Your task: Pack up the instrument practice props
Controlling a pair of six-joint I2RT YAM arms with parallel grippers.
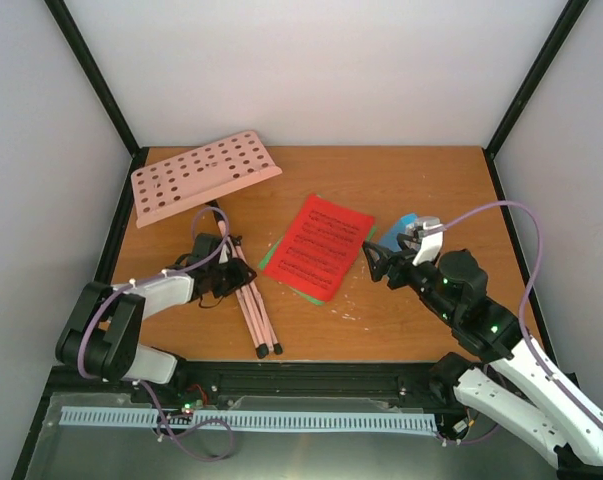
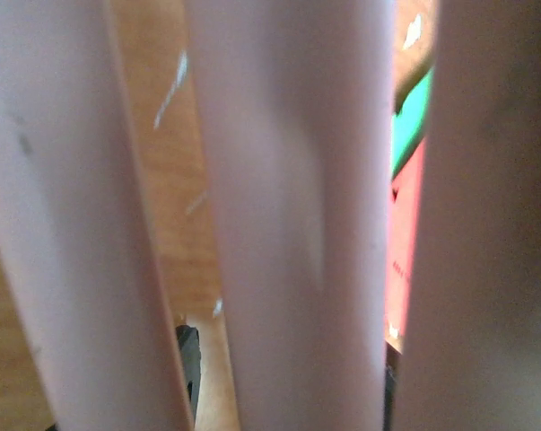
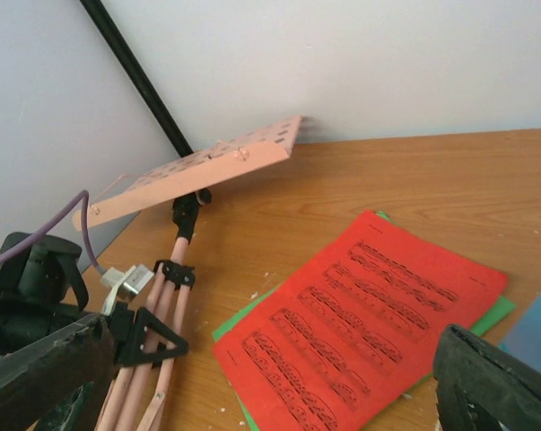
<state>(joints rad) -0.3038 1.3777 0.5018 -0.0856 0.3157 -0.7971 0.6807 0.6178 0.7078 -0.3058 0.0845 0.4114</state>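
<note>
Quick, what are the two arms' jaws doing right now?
Left gripper: jaws at the pink stand's legs; whether they are clamped cannot be told.
Right gripper: open, holding nothing.

Three blurry pink round poles (image 2: 297,224) stood very close, running from top to bottom. The brown wooden table (image 2: 176,180) showed between them. A green paper sheet (image 2: 412,126) and a red paper sheet (image 2: 403,242) peeked through the right gap.

The left side of the table (image 1: 421,175) is barred by the fallen music stand (image 1: 249,295), its punched desk (image 1: 206,177) tilted up at the back. The centre is covered by a flat red page (image 1: 319,245) laid over a green page (image 1: 271,258). Bare wood is left open along the back right and the near edge.
</note>
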